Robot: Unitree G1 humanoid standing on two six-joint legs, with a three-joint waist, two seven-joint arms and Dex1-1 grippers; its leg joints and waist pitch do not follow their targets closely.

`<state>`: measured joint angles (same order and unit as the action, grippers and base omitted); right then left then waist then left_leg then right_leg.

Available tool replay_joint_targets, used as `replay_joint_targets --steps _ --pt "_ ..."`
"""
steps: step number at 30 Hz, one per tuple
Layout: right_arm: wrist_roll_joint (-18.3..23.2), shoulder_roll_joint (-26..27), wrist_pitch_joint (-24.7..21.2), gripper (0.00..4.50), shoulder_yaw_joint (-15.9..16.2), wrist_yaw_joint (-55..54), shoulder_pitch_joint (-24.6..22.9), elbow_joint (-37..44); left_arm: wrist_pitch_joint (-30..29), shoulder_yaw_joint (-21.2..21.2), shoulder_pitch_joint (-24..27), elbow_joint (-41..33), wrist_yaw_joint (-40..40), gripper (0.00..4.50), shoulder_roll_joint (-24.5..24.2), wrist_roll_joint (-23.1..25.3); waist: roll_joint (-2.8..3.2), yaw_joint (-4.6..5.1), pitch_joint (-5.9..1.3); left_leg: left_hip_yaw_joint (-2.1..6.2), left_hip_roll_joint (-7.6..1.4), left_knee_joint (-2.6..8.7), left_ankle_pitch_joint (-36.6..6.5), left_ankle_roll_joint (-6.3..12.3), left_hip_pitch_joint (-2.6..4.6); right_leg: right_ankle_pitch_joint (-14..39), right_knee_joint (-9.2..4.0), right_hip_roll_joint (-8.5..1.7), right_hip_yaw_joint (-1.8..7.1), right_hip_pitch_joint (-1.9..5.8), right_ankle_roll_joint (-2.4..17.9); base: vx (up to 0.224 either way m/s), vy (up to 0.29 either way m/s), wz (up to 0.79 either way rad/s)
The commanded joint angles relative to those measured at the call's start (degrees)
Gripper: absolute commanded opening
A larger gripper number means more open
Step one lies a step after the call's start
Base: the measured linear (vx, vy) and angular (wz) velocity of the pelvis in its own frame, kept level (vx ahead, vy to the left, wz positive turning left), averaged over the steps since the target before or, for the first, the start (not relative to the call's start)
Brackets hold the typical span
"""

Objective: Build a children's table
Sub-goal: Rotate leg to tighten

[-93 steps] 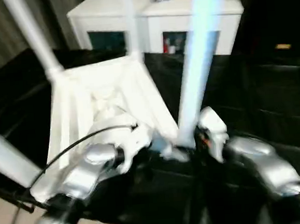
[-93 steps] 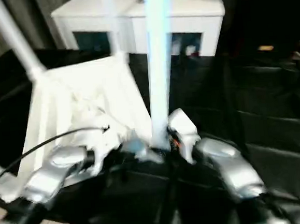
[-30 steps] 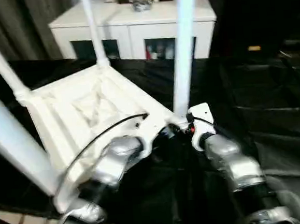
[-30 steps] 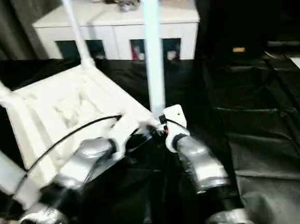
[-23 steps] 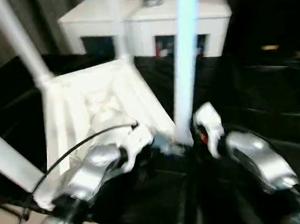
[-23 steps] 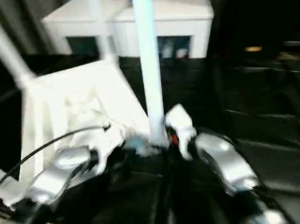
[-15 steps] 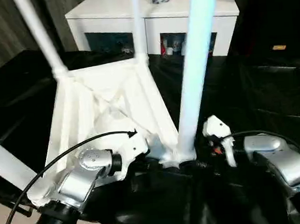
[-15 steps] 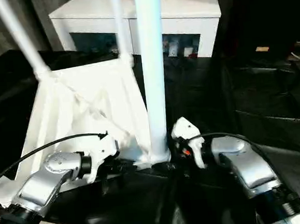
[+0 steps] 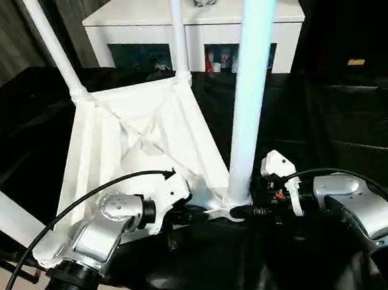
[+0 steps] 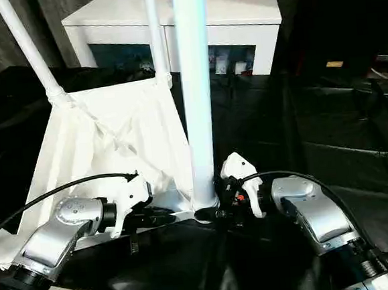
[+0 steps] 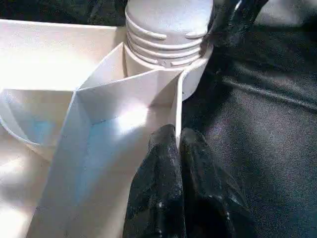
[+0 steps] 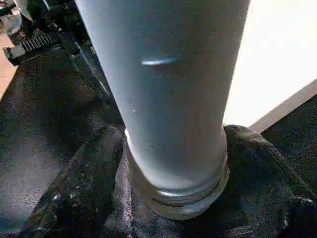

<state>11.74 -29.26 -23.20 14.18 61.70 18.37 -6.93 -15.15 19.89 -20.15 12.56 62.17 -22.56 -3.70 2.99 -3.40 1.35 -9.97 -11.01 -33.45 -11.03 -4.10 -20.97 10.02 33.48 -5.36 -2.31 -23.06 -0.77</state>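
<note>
Item: children's table (image 9: 136,139), inverted on the black surface (image 9: 340,127), four legs standing up. My left gripper (image 11: 177,144) clenched on its rim; right gripper (image 12: 173,148) jaws straddling nearest leg (image 9: 248,107). Remaining: seat it, flip upright.

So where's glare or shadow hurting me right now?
Left eye view: the near leg glares pale blue. Right wrist view: the table top is blown out white. Left wrist view: the black fingers lose detail against the dark cloth.
</note>
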Motion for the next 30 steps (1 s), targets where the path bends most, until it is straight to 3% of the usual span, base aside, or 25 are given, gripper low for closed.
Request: replay_joint_targets --steps 1,6,10,12,14,15,16,17,18,19,22,24,26,27,28,29,30 --pt "-0.71 0.12 -0.58 3.04 3.49 1.85 -0.34 -0.54 -0.63 0.31 0.73 -0.59 -0.07 0.0 0.26 -0.79 -1.13 -0.1 -2.7 -0.02 -1.52 3.82 -9.79 4.18 0.16 8.47 -2.93 -1.96 1.4 2.78 13.59 0.0 0.0 0.0" --pt "-0.2 1.65 -0.35 2.72 2.41 -0.12 -0.4 -1.15 -0.84 0.26 0.93 -0.47 -0.51 0.0 0.2 -0.49 -1.08 -0.06 -2.66 0.01 -1.5 3.88 -10.79 3.69 0.16 9.95 -3.05 -1.97 1.41 2.74 13.31 0.0 0.0 0.0" --pt "1.08 10.11 -1.74 2.68 -3.67 -12.67 0.61 -5.15 -2.27 -1.55 -1.06 3.96 -8.81 0.0 3.74 1.84 -1.06 0.61 -2.26 0.13 -1.34 4.25 -13.62 1.95 -0.1 14.7 -3.45 -1.97 1.47 2.47 12.31 0.0 0.0 0.0" --pt "0.11 12.8 -2.24 2.67 -4.78 -17.75 0.89 -6.46 -2.81 -1.83 -2.22 6.14 -12.05 0.0 5.24 2.92 -1.53 1.19 -2.1 0.36 -1.18 4.46 -17.24 0.17 0.19 21.46 -4.06 -2.03 1.37 2.35 10.0 0.0 0.0 0.0" --pt "-0.33 13.97 -2.39 2.67 -5.21 -19.88 0.97 -6.92 -3.19 -1.85 -2.68 6.99 -13.33 0.0 5.82 3.42 -1.47 1.42 -1.94 0.55 -1.05 4.6 -19.17 -0.32 0.26 25.2 -4.41 -2.0 1.3 2.15 8.37 0.0 0.0 0.0" --pt "-1.75 19.69 -5.07 2.67 -8.56 -31.8 1.57 -9.26 -4.28 -2.6 -5.05 11.14 -19.61 0.0 9.21 4.84 -1.6 1.53 -1.74 0.51 -0.91 4.67 -19.2 -0.42 0.17 27.2 -4.73 -1.96 1.4 2.0 7.19 0.0 0.0 0.0" --pt "-1.83 20.02 -5.24 2.67 -8.77 -32.52 1.61 -9.41 -4.32 -2.65 -5.19 11.39 -20.0 0.0 9.41 4.93 -1.41 1.74 -1.59 0.42 -0.78 4.69 -19.8 -0.76 0.35 28.88 -5.0 -1.85 1.47 1.47 6.73 0.0 0.0 0.0" --pt "-2.51 22.1 -6.39 2.67 -10.06 -37.06 1.89 -10.51 -4.81 -3.13 -6.25 13.18 -22.65 0.0 10.93 5.31 -1.51 1.9 -1.63 0.84 -0.6 4.66 -21.25 -1.75 0.61 32.65 -5.29 -2.09 1.16 1.53 5.35 -0.052 -0.004 -0.08" --pt "-3.32 23.44 -6.94 2.67 -10.7 -39.82 2.07 -11.43 -5.8 -3.6 -7.12 14.58 -24.64 0.0 12.15 5.47 -1.45 2.06 -1.63 1.1 -0.6 4.92 -21.59 -2.22 0.37 34.07 -5.43 -2.08 0.92 1.78 4.06 -0.052 -0.004 -0.08" --pt "-4.82 24.67 -6.16 2.67 -10.91 -43.39 2.16 -12.23 -6.63 -3.99 -8.18 16.33 -27.68 0.0 13.5 6.13 -1.43 2.02 -1.56 1.22 -0.64 4.93 -22.85 -2.24 0.63 35.12 -5.85 -2.12 0.83 1.45 3.23 0.0 0.0 0.0" --pt "-7.84 28.47 -4.59 2.67 -11.83 -52.97 2.62 -14.07 -7.44 -4.76 -11.07 21.44 -34.51 0.0 16.91 7.91 -1.1 2.14 -1.72 1.27 -0.61 5.18 -23.92 -2.19 1.08 32.64 -6.12 -1.91 0.81 1.21 3.42 0.0 0.0 0.0" --pt "-8.71 29.25 -4.15 2.66 -11.01 -54.08 3.17 -14.56 -7.03 -4.63 -11.98 23.03 -36.06 0.0 17.69 8.52 -1.1 2.17 -1.72 1.38 -0.54 5.34 -24.96 -1.94 0.96 31.71 -6.21 -1.8 0.68 1.41 3.29 0.0 0.0 0.0" --pt "-8.55 30.9 -2.5 2.66 -10.51 -53.7 4.78 -15.08 -6.63 -4.08 -13.1 24.86 -36.14 0.0 18.45 9.09 -0.91 2.2 -1.7 1.32 -0.4 5.23 -27.05 -1.59 1.49 32.45 -6.51 -1.76 0.69 0.95 3.15 0.0 0.0 0.0" --pt "-8.38 31.06 -2.22 2.66 -10.56 -53.44 4.9 -14.95 -6.54 -4.03 -13.17 24.95 -35.94 0.0 18.45 9.08 -0.95 2.27 -1.72 1.41 -0.41 5.31 -27.36 -1.42 1.4 32.25 -6.49 -1.79 0.67 1.08 3.23 0.0 0.0 0.0" --pt "-7.2 31.42 -0.86 2.66 -10.48 -50.93 5.2 -13.74 -6.37 -3.7 -13.34 24.94 -34.52 0.0 18.25 8.96 -0.83 2.2 -1.83 1.58 -0.57 5.63 -26.49 -0.91 0.84 30.3 -6.32 -1.98 0.68 1.65 3.35 0.0 0.0 0.0" --pt "-7.26 30.72 0.06 3.01 -9.48 -49.01 5.17 -12.54 -6.21 -3.27 -13.21 24.44 -33.02 0.0 17.81 8.95 -0.83 2.2 -1.83 1.58 -0.57 5.63 -26.49 -0.91 0.84 30.3 -6.32 -1.98 0.68 1.65 3.35 0.0 0.0 0.0" --pt "-7.27 29.77 0.73 3.22 -8.65 -47.08 5.03 -11.25 -5.88 -2.78 -12.89 23.64 -31.03 0.0 17.17 8.8 -0.94 2.01 -2.13 1.39 -0.77 5.64 -24.48 -0.53 0.73 25.66 -6.0 -2.01 0.9 1.83 4.66 0.0 0.0 0.0"
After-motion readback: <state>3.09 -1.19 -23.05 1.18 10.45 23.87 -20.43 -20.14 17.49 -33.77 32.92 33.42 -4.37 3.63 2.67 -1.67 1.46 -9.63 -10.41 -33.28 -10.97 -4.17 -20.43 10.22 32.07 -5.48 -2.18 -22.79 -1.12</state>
